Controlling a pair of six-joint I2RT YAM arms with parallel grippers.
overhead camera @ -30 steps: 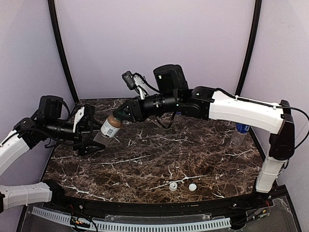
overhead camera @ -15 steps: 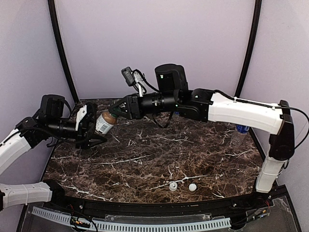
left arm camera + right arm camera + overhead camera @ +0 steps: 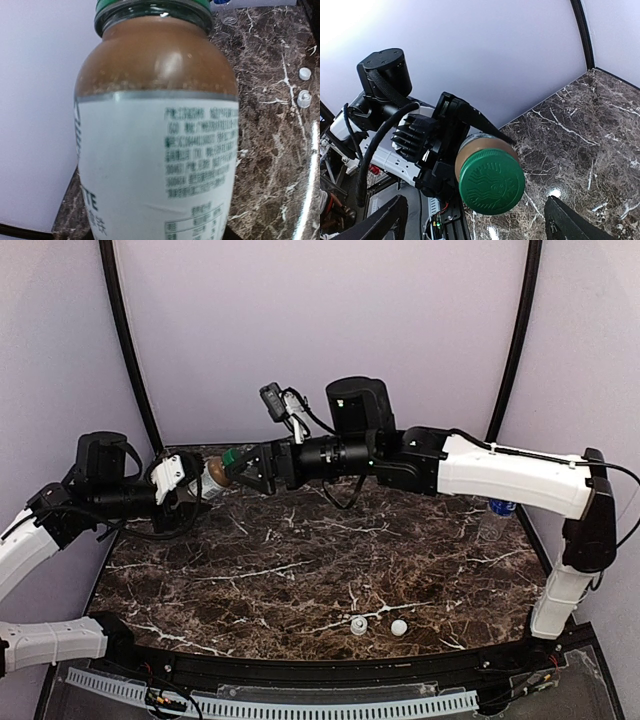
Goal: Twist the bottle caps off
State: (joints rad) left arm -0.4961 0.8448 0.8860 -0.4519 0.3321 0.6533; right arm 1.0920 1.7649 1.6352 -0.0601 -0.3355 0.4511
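Note:
A bottle (image 3: 155, 150) of brown liquid with a pale printed label and a green cap (image 3: 491, 182) is held level in the air above the table's far left. My left gripper (image 3: 190, 485) is shut on the bottle's (image 3: 211, 478) body; its fingers are hidden behind the label in the left wrist view. My right gripper (image 3: 475, 200) faces the cap end-on, open, with its fingers (image 3: 568, 224) standing wide on either side and apart from the cap. In the top view the right gripper (image 3: 243, 472) sits just right of the green cap (image 3: 231, 459).
Two small white caps (image 3: 358, 625) (image 3: 399, 627) lie near the front edge of the marble table (image 3: 300, 570). A clear bottle with a blue label (image 3: 497, 508) stands at the right edge. Lilac walls enclose the back and sides.
The left gripper closed on the bottle. The right gripper, shut on the cap end before, has opened and let go.

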